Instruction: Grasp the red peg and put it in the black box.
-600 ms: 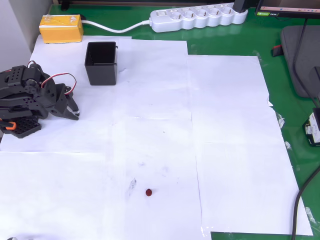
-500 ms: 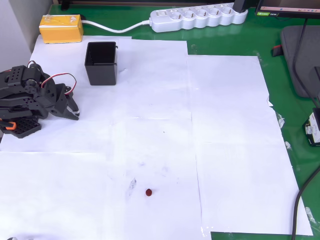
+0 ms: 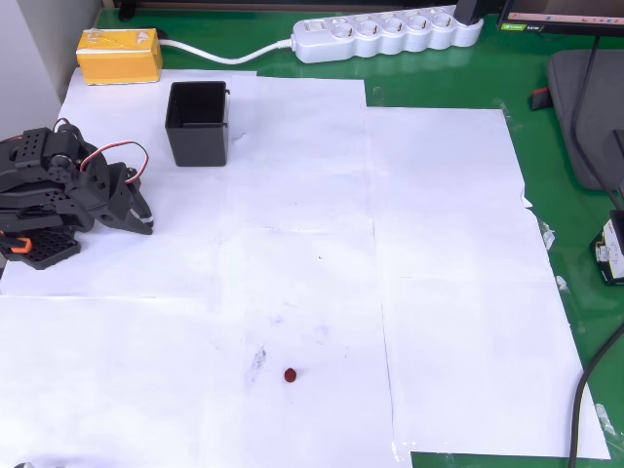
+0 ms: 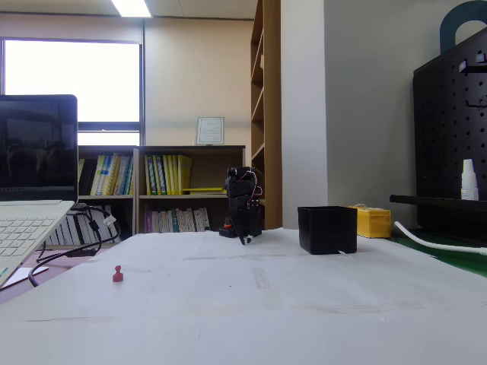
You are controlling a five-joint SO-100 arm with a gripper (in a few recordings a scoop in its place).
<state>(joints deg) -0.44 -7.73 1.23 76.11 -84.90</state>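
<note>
The red peg [image 3: 291,374] is a tiny dark-red piece lying on the white paper near the front of the table; in the fixed view the red peg [image 4: 117,274] stands at the left. The black box [image 3: 198,122] sits open-topped at the back left, and the black box [image 4: 327,230] is right of centre in the fixed view. My gripper [image 3: 147,220] rests folded at the left edge, fingers together with nothing between them, just in front of the box and far from the peg. In the fixed view my gripper [image 4: 244,239] points down at the paper.
A yellow block [image 3: 119,55] lies behind the box. A white power strip [image 3: 385,35] and its cable run along the back edge. White paper sheets [image 3: 439,253] cover the green mat. A laptop [image 4: 34,190] stands at the left of the fixed view.
</note>
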